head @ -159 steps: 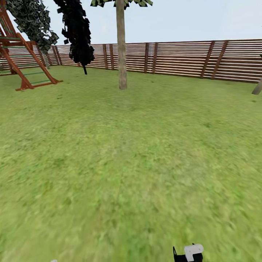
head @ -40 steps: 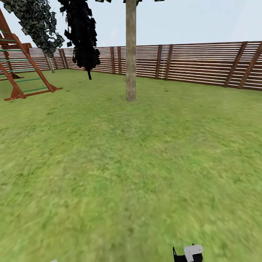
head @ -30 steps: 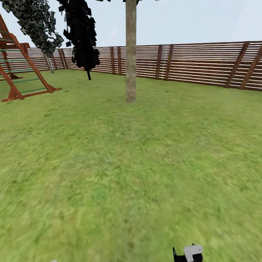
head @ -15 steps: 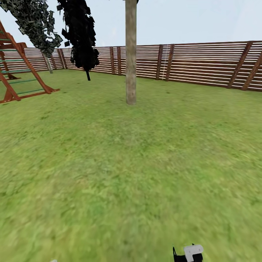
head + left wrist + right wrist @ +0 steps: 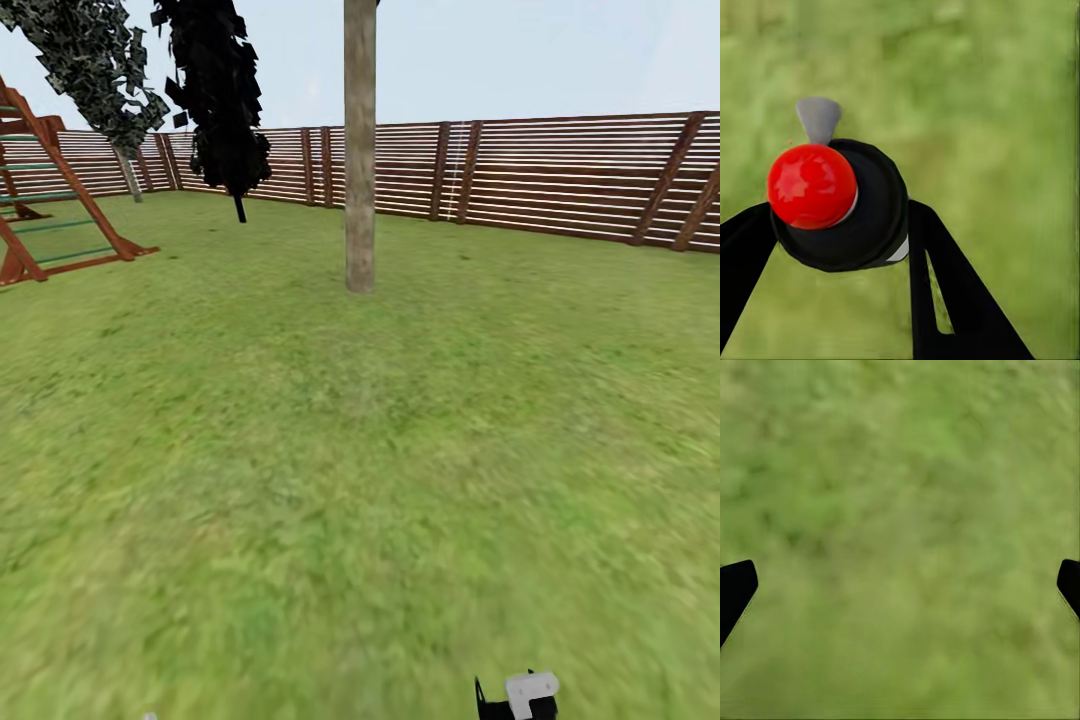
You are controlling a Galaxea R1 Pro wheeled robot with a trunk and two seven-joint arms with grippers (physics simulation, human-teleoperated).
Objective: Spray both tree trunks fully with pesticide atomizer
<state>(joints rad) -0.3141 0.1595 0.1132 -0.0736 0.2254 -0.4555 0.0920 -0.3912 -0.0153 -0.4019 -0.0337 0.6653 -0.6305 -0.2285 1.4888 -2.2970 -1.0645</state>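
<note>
The pesticide atomizer (image 5: 870,217), a round black bottle with red knob and grey nozzle, is gripped by the left claw (image 5: 844,229) above the blurry green grass (image 5: 300,500), judged ready for the pale grey-brown tree trunk (image 5: 359,150) ahead; the right claw (image 5: 900,585) is held spread open, empty

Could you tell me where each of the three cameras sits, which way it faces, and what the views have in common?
Head view: from the robot's head, looking forward and down across the lawn to a tree trunk and the slat fence; a white-and-black robot part shows at the lower edge.
Left wrist view: along the left gripper, shut on a black bottle with a red top.
Right wrist view: down at grass; the right gripper is open, black fingertips at the edges.
Shared: grass in every view.
</note>
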